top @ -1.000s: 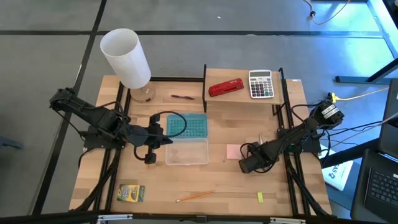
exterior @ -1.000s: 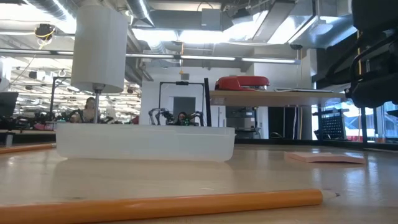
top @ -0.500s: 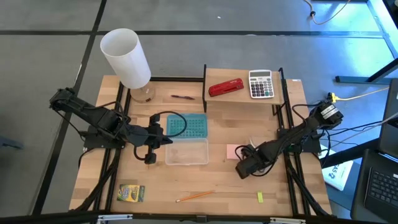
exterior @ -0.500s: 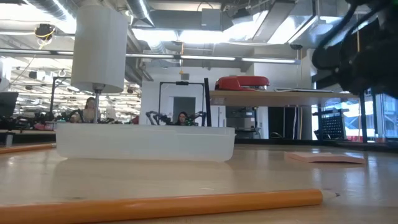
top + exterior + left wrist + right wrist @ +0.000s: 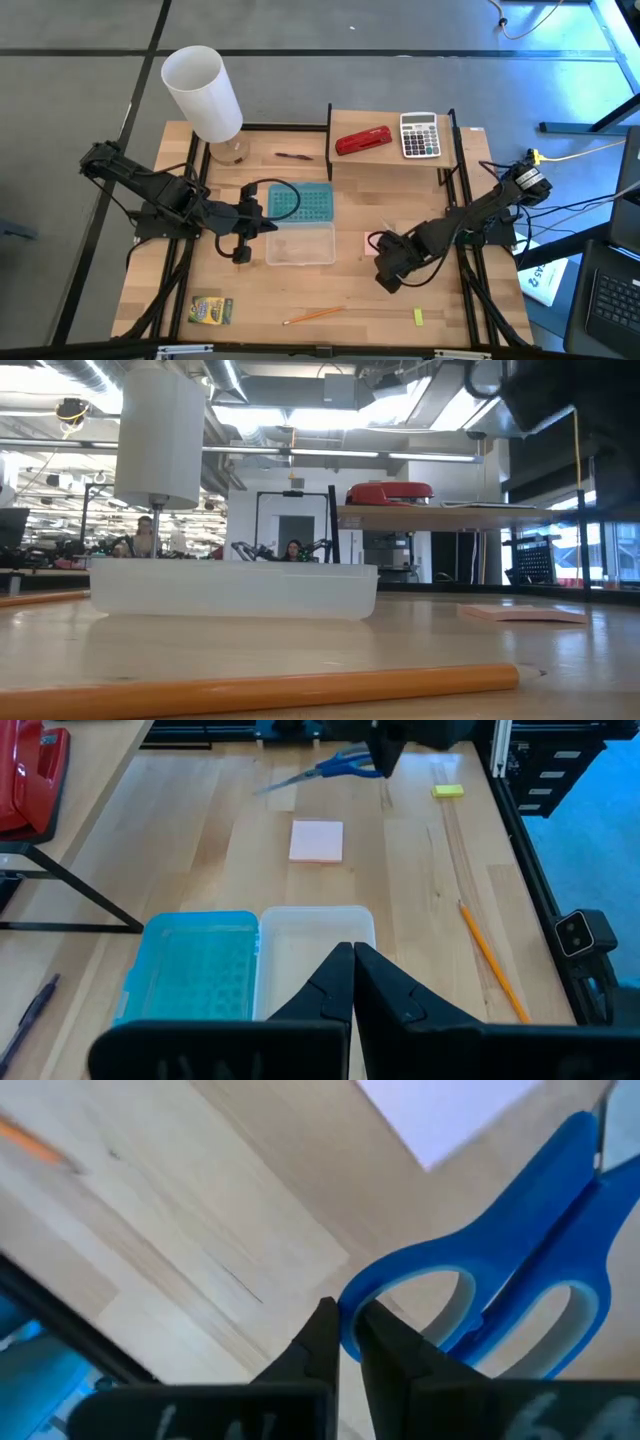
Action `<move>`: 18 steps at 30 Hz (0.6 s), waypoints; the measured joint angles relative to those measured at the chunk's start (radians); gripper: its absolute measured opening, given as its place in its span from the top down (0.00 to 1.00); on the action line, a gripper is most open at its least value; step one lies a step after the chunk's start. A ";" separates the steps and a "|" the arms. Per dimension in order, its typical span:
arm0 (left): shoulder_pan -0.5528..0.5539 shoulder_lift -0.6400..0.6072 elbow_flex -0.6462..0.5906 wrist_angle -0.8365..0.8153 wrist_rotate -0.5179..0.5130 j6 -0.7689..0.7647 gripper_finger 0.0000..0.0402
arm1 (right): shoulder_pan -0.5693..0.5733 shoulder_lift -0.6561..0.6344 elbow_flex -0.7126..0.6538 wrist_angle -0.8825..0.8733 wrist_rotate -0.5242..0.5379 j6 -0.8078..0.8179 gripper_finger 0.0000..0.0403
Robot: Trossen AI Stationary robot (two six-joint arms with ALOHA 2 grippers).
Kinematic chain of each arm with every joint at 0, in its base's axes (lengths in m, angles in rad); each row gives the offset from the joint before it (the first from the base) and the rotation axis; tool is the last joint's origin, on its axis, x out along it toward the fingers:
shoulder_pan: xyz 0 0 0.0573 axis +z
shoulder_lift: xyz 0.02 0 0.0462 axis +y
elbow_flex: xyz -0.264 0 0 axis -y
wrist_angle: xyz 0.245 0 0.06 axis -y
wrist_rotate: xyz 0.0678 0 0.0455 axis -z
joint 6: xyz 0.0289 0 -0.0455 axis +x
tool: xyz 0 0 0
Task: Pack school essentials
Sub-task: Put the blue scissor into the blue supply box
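Tabletop [image 5: 300,290]: pale wood, matt, visible grain. Clear box [image 5: 300,244]: translucent frosted plastic. Scissors handle [image 5: 500,1290]: smooth blue plastic, slight gloss. Sticky-note pad [image 5: 316,841]: pink matt paper. Pencil [image 5: 260,690]: orange, smooth painted finish.

We see a light wooden table [image 5: 330,290] with a raised wooden shelf [image 5: 395,160] at its far right part. On the shelf lie a red stapler [image 5: 363,141] and a grey calculator [image 5: 420,135], side by side and apart. Directly on the table lie a clear plastic box [image 5: 300,243] with its teal lid [image 5: 300,203] touching its far side, a pink sticky-note pad [image 5: 316,841], an orange pencil [image 5: 313,315], a green-yellow crayon box [image 5: 211,310], a tiny yellow block [image 5: 418,316], a thin dark-red pen [image 5: 294,156] and a white tube's stand [image 5: 228,151].
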 joint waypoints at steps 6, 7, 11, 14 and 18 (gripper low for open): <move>0.000 0.000 0.000 -0.004 0.000 0.000 1.00 | -0.067 -0.001 0.083 -0.054 0.000 -0.197 0.94; 0.000 0.000 0.000 -0.008 0.000 0.000 1.00 | -0.078 -0.001 0.089 -0.053 -0.001 -0.236 0.94; 0.000 0.000 -0.001 -0.030 -0.007 -0.001 1.00 | -0.122 -0.001 0.102 -0.054 0.002 -0.361 0.94; 0.000 0.000 -0.001 -0.041 -0.059 -0.043 1.00 | -0.148 -0.001 0.102 -0.048 0.003 -0.441 0.94; 0.000 0.000 -0.001 -0.093 -0.121 -0.104 1.00 | -0.171 0.000 0.102 0.017 0.017 -0.528 0.93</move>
